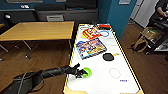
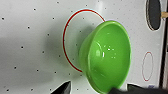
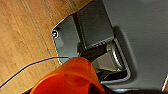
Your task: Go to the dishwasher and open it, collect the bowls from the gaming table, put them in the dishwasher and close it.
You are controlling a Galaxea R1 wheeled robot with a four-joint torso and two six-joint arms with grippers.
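Green bowl (image 2: 107, 56) at left claw (image 1: 81, 72); grip unclear; orange bowl (image 3: 68, 77) cut off.

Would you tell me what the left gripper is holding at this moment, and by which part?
The left gripper appears to hold the green bowl by its rim, at the edge nearest the wrist; the bowl is tilted over the white table.

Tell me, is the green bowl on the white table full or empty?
Empty. In the left wrist view, the inside of the green bowl shows bare, glossy green with light reflections, and nothing lies in it.
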